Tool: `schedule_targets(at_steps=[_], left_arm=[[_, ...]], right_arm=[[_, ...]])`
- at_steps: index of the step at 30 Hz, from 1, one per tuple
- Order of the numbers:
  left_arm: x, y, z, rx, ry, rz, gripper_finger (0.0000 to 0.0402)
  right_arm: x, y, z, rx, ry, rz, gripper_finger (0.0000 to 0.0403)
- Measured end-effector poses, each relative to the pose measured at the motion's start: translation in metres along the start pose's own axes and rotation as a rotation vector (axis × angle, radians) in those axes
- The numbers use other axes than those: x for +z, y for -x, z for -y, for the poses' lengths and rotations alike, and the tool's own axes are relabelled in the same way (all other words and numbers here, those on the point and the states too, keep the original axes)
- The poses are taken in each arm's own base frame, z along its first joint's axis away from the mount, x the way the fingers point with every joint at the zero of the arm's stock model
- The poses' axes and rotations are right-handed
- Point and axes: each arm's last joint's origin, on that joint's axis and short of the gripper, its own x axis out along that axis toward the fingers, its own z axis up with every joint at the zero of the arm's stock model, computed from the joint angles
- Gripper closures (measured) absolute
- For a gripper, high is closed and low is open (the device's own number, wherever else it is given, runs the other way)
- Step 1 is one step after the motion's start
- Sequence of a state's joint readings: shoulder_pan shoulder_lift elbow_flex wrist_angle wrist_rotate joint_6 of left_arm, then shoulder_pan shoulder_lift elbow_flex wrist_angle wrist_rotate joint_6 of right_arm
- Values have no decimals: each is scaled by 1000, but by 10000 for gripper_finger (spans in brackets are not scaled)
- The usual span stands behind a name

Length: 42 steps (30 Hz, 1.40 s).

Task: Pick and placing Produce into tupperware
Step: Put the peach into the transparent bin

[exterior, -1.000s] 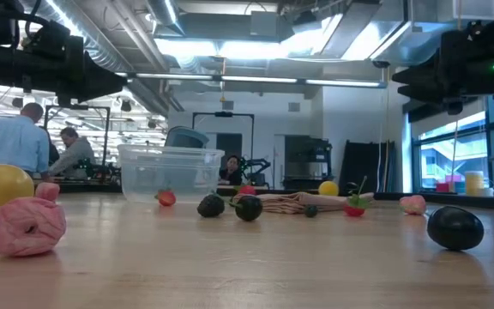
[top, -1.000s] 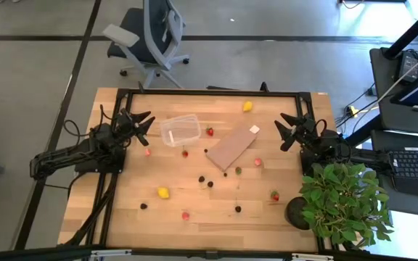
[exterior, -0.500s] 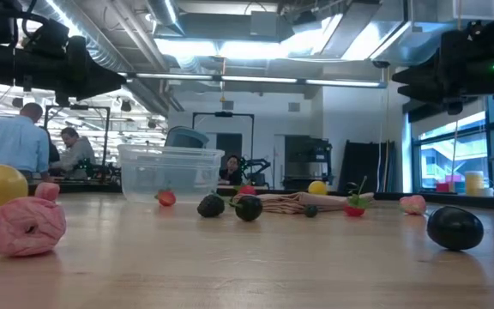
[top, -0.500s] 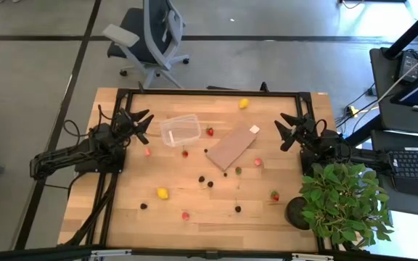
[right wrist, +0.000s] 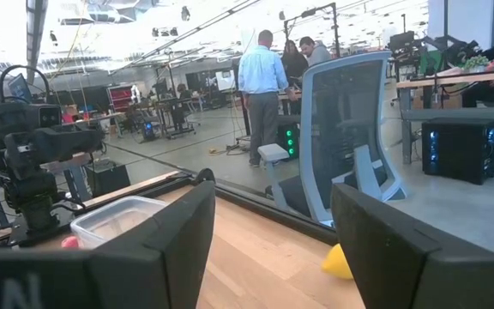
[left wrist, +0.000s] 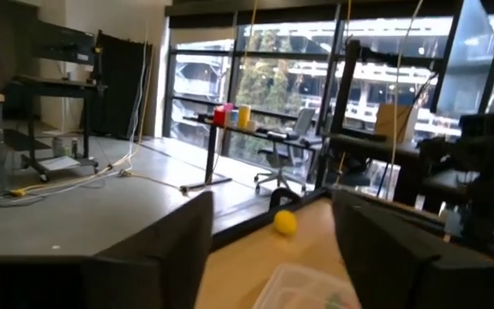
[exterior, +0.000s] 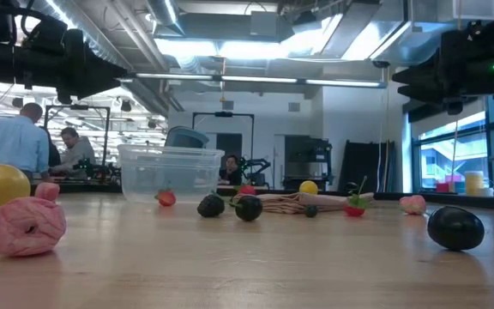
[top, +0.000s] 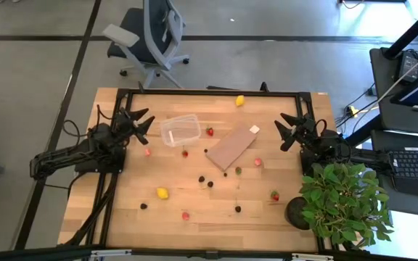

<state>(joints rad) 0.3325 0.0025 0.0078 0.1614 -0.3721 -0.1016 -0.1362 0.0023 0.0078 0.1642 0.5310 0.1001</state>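
Across the worktop [top: 216, 206] the produce [top: 163, 193] lay scattered outside the empty tupperware [top: 180, 130], both grippers [top: 140, 122] [top: 287, 130] hovered with jaws released, so a first pick seemingly remained ahead.

Two dark jointed arms, black cables (pronged ends).

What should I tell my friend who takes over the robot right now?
Left gripper: open, holding nothing, raised beside the tupperware.
Right gripper: open, holding nothing, at the table's right side near the potted plant.
Tupperware: no fruit seen inside it from above.
Produce: all loose on the table. One lemon at the far edge, another nearer the front; a strawberry right beside the tub; dark berries near the folded cloth.
Done: nothing packed.
Left: every piece.
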Motion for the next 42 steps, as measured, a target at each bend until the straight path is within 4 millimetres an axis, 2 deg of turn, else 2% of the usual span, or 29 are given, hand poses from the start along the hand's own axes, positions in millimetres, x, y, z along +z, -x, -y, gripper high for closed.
schedule_targets(at_steps=[4, 9, 11, 14, 17, 22, 27, 30, 34, 42], left_arm=[[2, 0, 0, 6, 10, 18, 120], [3, 0, 0, -4, 63, 25, 104], [12, 1, 2, -46, 68, 46, 105], [43, 2, 6, -91, -6, 75, 111], [71, 0, 10, -81, -126, -64, 115], [109, -16, 20, -63, -214, -380, 117], [130, -27, 28, -77, -325, -793, 117], [130, -25, 27, -21, -354, -1063, 117], [118, -23, 26, 15, -366, -1292, 117], [80, -36, 32, -106, -420, -1415, 123]], right_arm=[[0, 0, 0, 0, 0, 0, 169], [0, 0, 0, 0, -6, 0, 169], [0, 0, 0, 0, -27, 0, 169], [0, 0, 0, 0, -22, 0, 169], [0, 0, 0, 0, -19, 0, 169], [0, 0, 0, -2, 4, 0, 169], [0, 0, 0, -2, -2, -1, 169], [0, 0, 0, -2, -2, -1, 169], [0, 0, 0, -2, -2, -1, 169], [-1, 0, 0, 0, 6, -11, 169]])
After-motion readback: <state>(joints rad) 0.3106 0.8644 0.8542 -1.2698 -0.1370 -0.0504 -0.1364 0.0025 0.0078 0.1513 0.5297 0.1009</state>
